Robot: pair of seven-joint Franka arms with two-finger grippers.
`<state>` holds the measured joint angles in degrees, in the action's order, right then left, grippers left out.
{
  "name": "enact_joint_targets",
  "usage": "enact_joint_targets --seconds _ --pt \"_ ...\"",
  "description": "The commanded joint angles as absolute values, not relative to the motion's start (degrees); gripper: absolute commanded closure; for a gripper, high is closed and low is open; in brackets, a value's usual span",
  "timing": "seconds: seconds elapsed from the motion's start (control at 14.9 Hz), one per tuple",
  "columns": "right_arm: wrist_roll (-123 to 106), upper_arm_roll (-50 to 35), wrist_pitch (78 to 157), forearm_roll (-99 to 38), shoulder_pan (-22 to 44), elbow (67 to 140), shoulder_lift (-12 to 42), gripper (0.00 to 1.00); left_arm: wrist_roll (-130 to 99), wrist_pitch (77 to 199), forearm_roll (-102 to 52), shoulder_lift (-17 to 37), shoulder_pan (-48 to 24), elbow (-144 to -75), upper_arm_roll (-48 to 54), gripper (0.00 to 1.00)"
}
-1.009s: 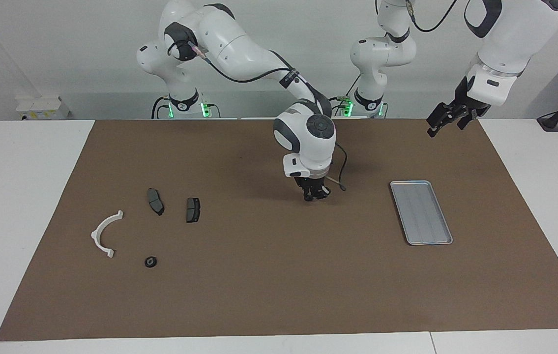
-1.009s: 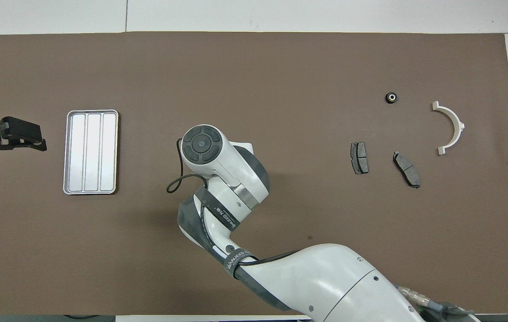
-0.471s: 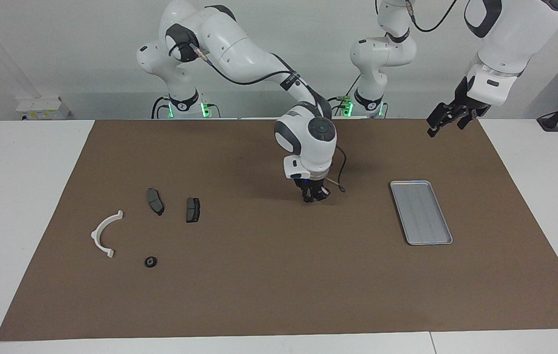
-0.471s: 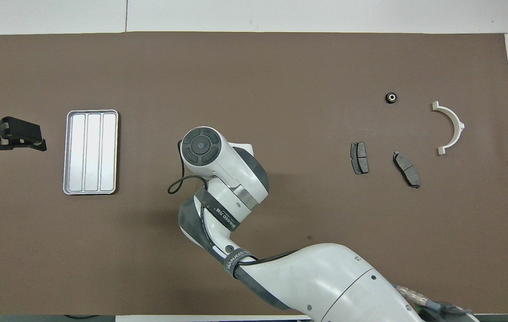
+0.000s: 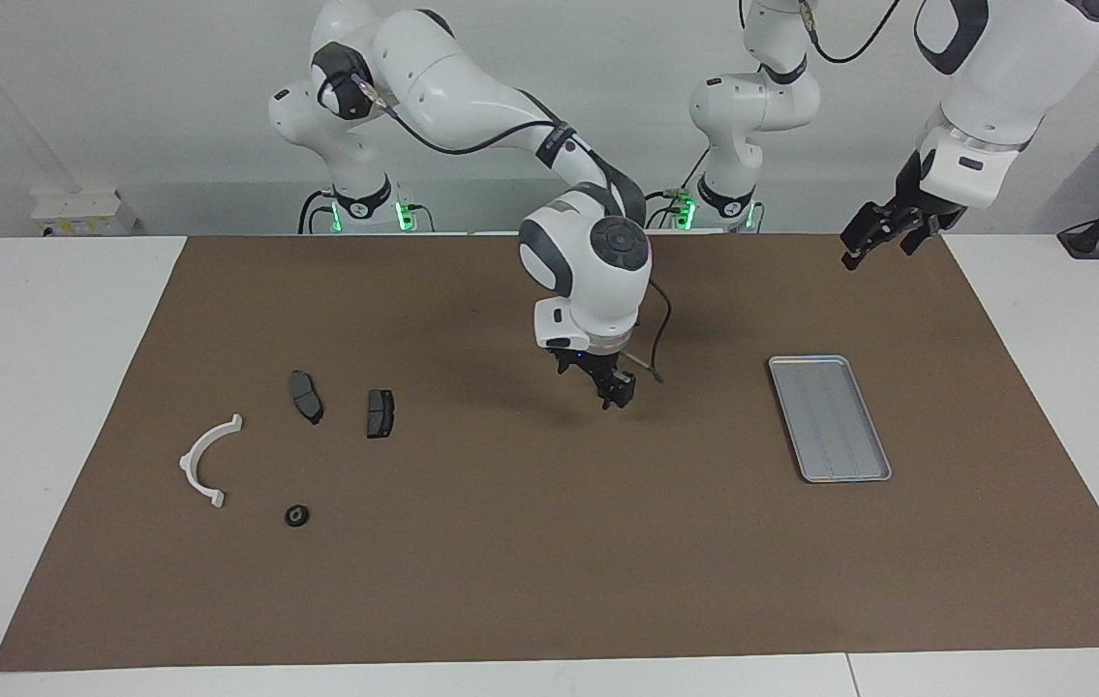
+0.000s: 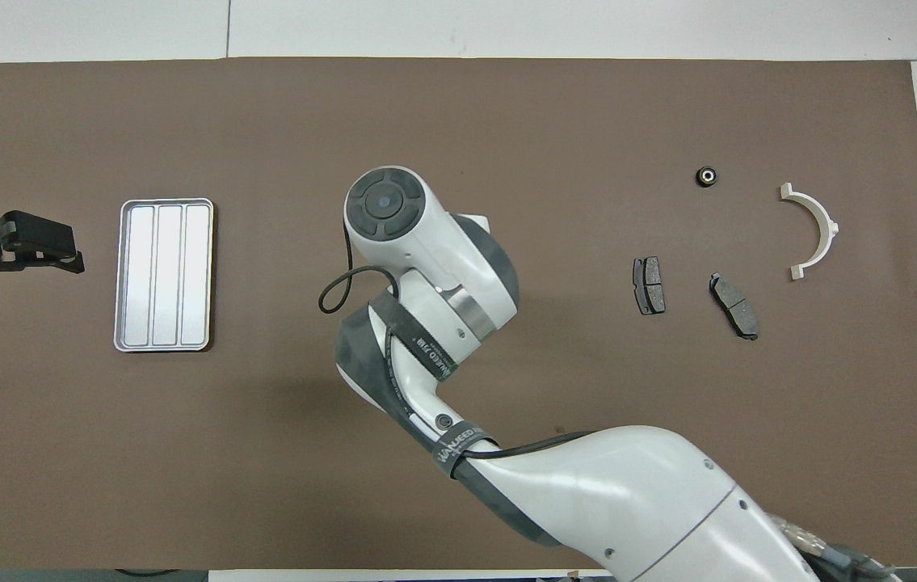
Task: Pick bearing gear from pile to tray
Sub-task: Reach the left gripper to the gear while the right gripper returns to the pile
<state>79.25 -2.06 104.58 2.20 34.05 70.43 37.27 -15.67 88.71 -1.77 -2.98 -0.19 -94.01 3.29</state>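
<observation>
Right pincer (image 5: 613,391) hangs over bare brown mat (image 5: 530,542) at mid-tabletop, holding nothing visible; whether its fingers stand apart or together cannot be told. Left pincer (image 5: 873,235) waits raised over the mat's edge at the left arm's end, fingers apart, empty. Tray (image 5: 830,417) lies between the two pincers, nothing in it. Bearing gear (image 5: 295,516) rests on the mat toward the right arm's end, well apart from the right pincer, near the white half-ring bracket (image 5: 205,460) and two brake pads (image 5: 307,396).
</observation>
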Motion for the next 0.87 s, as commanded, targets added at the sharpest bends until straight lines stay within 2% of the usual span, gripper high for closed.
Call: enact_joint_targets --seconds 0.0,0.2,0.47,0.67,0.81 --pt "64.58 -3.25 98.02 2.29 27.44 69.52 31.57 0.0 -15.47 87.98 -2.37 -3.96 0.44 -94.75 3.6 0.0" --pt "37.63 -2.73 93.08 2.72 19.45 69.87 26.47 0.0 -16.34 88.76 -2.37 -4.13 -2.35 -95.53 3.78 0.0" --pt "10.5 -2.72 91.23 3.16 6.53 70.22 25.58 0.0 -25.47 96.32 -2.37 -4.23 -9.47 -99.93 4.04 0.0" --pt "4.76 -2.64 92.28 4.12 1.25 72.06 25.4 0.0 -34.06 100.26 -2.37 1.91 -15.43 -98.88 4.31 0.0" --pt "1.77 -2.64 96.65 6.84 -1.13 75.3 25.49 0.0 -41.27 105.53 -2.29 7.62 -19.75 -98.09 4.31 0.0"
